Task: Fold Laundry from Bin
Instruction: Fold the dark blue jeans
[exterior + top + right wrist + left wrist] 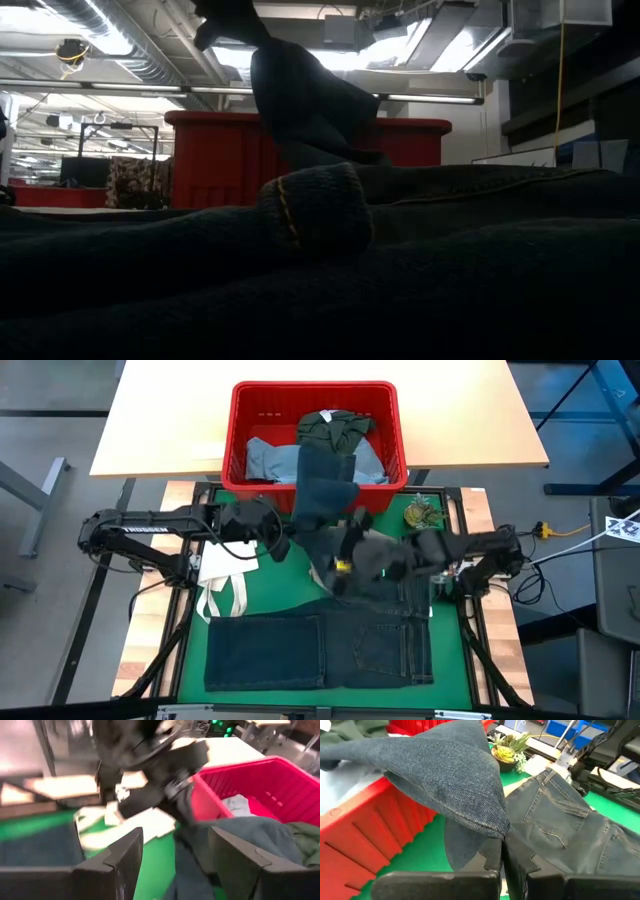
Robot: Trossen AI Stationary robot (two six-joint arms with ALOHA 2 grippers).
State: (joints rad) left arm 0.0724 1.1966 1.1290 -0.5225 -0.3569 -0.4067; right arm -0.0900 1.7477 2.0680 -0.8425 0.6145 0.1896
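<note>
Left hand [502,860] clamped on dark jeans [445,785]; right hand [175,855] agape, empty.

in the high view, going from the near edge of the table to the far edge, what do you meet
folded dark jeans → right gripper, open over the mat → dark jeans draped over the bin's near rim, pinched in the shut left gripper → red bin → olive piece at its far side

The high view looks straight down on the whole counter [190,650] and both arms. The low view sits at counter height, pressed close against dark denim, facing the red bin [215,155]. Both wrist views look past their own fingers [492,865] and share that bin.
</note>
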